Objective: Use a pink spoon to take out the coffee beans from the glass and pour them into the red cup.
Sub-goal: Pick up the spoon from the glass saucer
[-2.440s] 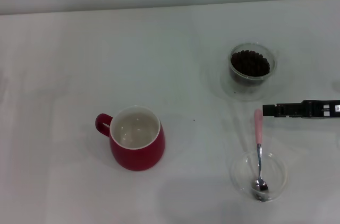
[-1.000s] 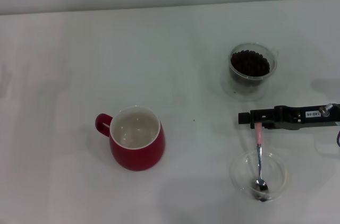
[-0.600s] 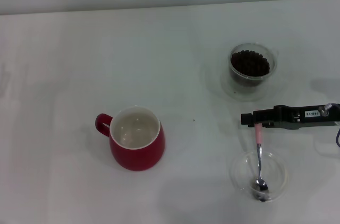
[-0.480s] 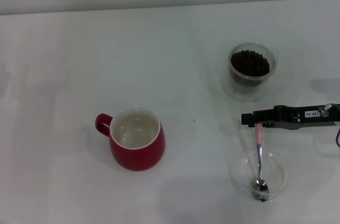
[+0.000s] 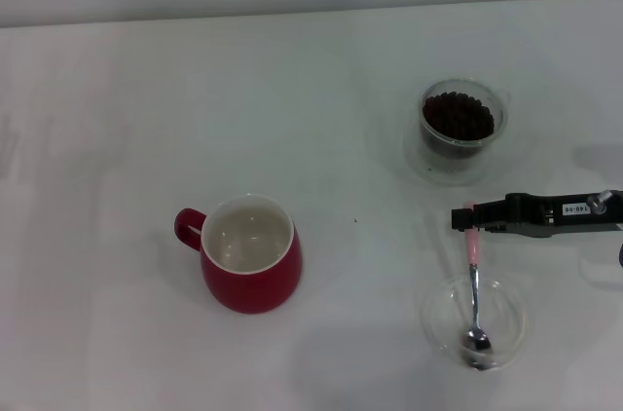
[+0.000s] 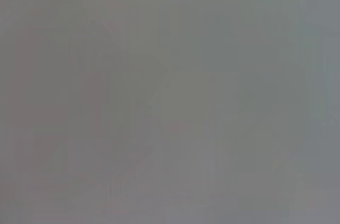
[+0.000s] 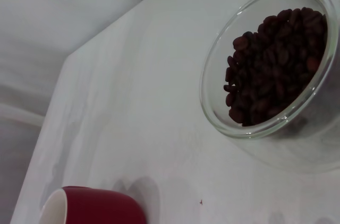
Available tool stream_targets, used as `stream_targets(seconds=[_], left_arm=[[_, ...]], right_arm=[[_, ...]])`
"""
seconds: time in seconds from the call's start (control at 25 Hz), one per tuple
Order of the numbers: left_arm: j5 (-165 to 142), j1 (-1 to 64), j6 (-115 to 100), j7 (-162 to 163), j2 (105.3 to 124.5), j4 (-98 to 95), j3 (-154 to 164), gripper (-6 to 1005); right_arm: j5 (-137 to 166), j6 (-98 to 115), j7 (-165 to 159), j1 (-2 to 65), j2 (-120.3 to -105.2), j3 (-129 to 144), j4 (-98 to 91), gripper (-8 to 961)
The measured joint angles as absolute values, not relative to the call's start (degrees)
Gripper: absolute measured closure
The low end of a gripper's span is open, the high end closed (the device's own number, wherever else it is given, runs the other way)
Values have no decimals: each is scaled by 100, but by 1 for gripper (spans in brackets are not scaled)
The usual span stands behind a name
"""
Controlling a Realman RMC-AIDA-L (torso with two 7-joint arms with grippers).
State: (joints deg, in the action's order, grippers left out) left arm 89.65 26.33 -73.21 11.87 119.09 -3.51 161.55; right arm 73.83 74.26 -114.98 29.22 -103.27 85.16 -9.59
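Pale pink plastic meeting polished steel is what we note first in the pink spoon (image 5: 474,280): its slim handle points away from the robot, and its shiny bowl lies inside a shallow clear glass dish (image 5: 506,333) on the right of the white bench (image 5: 311,90). The right gripper (image 5: 467,218), a black bar coming in from the right edge, sits right at the tip of the handle; we cannot tell whether its fingers are apart or pressed on the spoon. Just beyond it stands the glass (image 5: 458,127), thick-walled, round and clear with a flared rim, packed with the coffee beans (image 5: 458,115), small dark brown ovals with a dull sheen. Well to the left is the red cup (image 5: 251,253), rounded and glossy, white inside, its loop handle turned leftward. We find no left gripper in any view.
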Motion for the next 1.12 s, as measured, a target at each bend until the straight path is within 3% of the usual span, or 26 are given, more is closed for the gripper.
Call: stream_targets(seconds=[0.68,1.12], left_arm=[[9017,2596,-7321,1187,11909,-342,16155,108],[9036,2603,-7322,1187,11909,-342,16155,107]], right_arm=[[7339,7616,-11496,2920,-10276,8449,-964,805],[7339,8028,-11524,2909,-10032,8009,-992,805]])
